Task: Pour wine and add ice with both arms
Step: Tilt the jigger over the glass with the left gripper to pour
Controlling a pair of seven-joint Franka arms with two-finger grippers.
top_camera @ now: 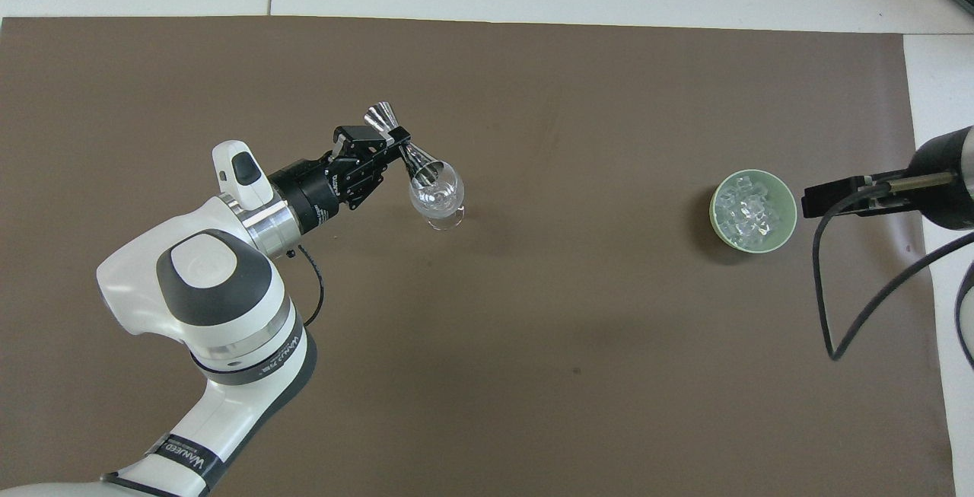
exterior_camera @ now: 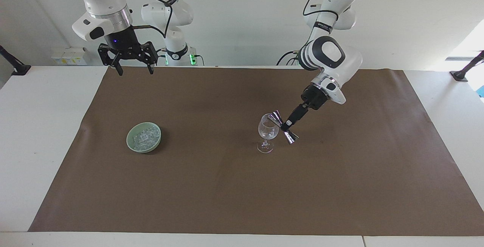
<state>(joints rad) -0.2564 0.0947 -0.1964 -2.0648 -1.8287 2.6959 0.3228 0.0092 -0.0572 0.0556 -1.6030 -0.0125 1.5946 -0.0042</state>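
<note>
From my station I see the left gripper (exterior_camera: 286, 126) clamped on the waist of a silver double-ended jigger (exterior_camera: 283, 127), holding it tilted so one cone leans over the rim of the wine glass (exterior_camera: 267, 132) while the other cone points down and away toward the left arm's end of the desk. The glass stands upright on the brown mat (exterior_camera: 242, 186), roughly at the middle of the desk. In the overhead view the same gripper (top_camera: 393, 144) comes in at an angle, and the jigger (top_camera: 403, 148) has its mouth over the glass's (top_camera: 437, 196) bowl. I cannot tell whether any liquid is running. The ice (exterior_camera: 145, 136) sits heaped in a pale green bowl (exterior_camera: 133, 145) on the mat, well apart from the glass, toward the right arm's end. My right gripper (exterior_camera: 132, 69) waits with its fingers spread apart, empty, above the right arm's end of the mat.
</note>
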